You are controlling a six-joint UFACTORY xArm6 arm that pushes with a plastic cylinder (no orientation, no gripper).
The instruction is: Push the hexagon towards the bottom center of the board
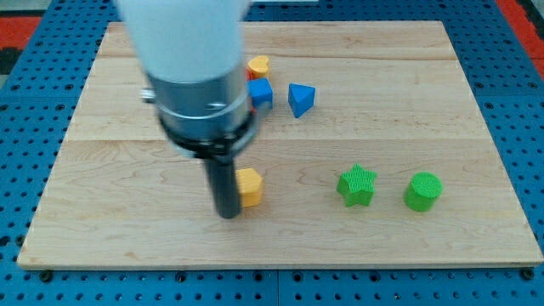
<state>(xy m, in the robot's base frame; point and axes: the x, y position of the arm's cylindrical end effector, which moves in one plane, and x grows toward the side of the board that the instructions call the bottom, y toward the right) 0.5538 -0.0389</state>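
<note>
So the biggest thing here is the wooden tabletop (476, 127), a pale board sitting on a blue perforated base (17, 170). Next up is the arm's white and grey body (195, 68), which blocks a good chunk of the view's upper left. The dark rod comes straight down out of it, and my tip (228, 214) is planted on the board, touching the left side of the yellow hexagon (249, 187). There's no gripper on this rig, so nothing to say about open or closed, it's just the rod.

The hexagon sits a bit left of centre in the lower half of the board.

Over on the view's right, same row roughly, there's a green cylinder (423, 191) and a green star (357, 185), near each other but apart. Up top, just right of the arm: a blue triangular block (301, 99), a blue cube (260, 93), and a small yellow heart-ish block (258, 65).
</note>
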